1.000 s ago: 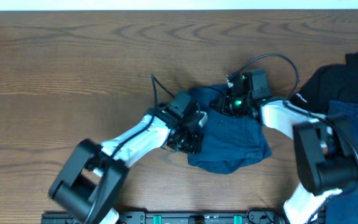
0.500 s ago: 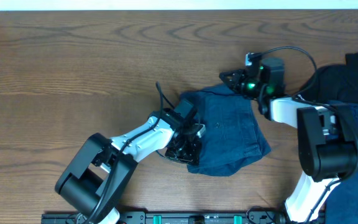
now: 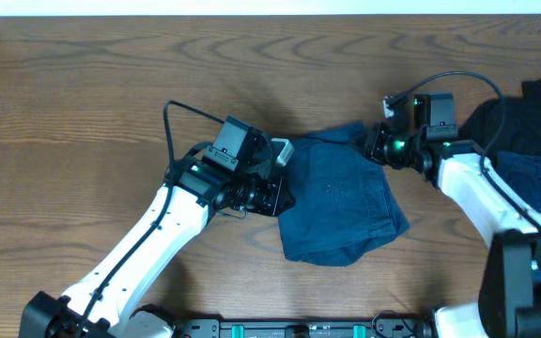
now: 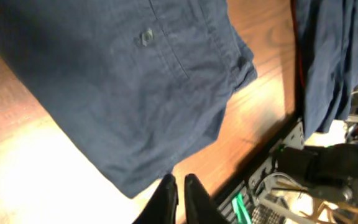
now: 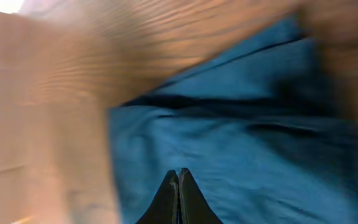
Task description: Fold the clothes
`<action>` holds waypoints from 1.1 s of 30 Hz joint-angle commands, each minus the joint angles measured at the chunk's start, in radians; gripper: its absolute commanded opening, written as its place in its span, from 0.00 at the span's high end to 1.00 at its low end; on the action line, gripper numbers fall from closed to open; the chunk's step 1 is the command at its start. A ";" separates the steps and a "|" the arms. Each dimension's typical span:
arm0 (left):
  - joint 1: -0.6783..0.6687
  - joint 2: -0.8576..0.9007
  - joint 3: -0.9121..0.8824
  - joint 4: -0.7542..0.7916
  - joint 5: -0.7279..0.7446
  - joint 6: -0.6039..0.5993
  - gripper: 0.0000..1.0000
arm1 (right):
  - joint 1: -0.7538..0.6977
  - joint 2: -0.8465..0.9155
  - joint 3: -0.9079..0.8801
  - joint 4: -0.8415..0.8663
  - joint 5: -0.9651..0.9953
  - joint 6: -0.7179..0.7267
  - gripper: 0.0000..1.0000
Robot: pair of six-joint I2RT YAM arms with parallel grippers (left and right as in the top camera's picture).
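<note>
Dark blue denim shorts (image 3: 341,202) lie in a rumpled, roughly square bundle near the middle of the brown wood-grain table (image 3: 83,94). The left gripper (image 3: 272,195) is at the bundle's left edge. Its 2 black fingers (image 4: 166,199) are pressed almost together with nothing between them. The left wrist view shows the denim's edge just beyond the tips and a small button (image 4: 146,36) on the fabric. The right gripper (image 3: 374,147) is at the bundle's upper right corner, likewise clenched and empty. In the blurred right wrist view its tips hang over blue cloth. At the far right of the table lies a black garment (image 3: 533,108), with another blue cloth (image 3: 533,178) just below it in the overhead view. Both are apart from the shorts.
</note>
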 commanded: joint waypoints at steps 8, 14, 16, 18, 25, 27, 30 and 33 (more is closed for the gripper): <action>-0.242 0.168 -0.059 0.015 -0.137 -0.009 0.94 | 0.051 0.104 0.004 0.126 0.236 -0.170 0.99; -0.282 0.321 -0.059 0.015 -0.193 -0.010 0.94 | 0.053 0.272 0.004 0.254 0.251 -0.155 0.99; -0.271 0.378 -0.059 0.016 -0.246 -0.019 0.94 | 0.053 0.306 0.004 0.217 0.253 -0.154 0.99; -0.245 0.418 -0.058 0.017 -0.294 -0.032 0.94 | 0.053 0.312 0.004 0.143 0.291 -0.154 0.99; 0.004 0.446 -0.040 0.062 -0.362 -0.031 0.94 | 0.056 0.229 0.004 -0.171 0.420 -0.095 0.99; 0.097 0.446 -0.008 0.096 -0.341 -0.031 0.94 | 0.068 0.189 0.004 -0.247 0.418 -0.059 0.99; 0.198 0.446 0.061 0.134 -0.250 0.000 0.94 | 0.098 0.126 0.004 -0.312 0.418 -0.046 0.99; 0.264 0.436 0.155 0.113 -0.188 0.001 0.92 | 0.134 0.037 0.004 -0.342 0.426 -0.050 0.99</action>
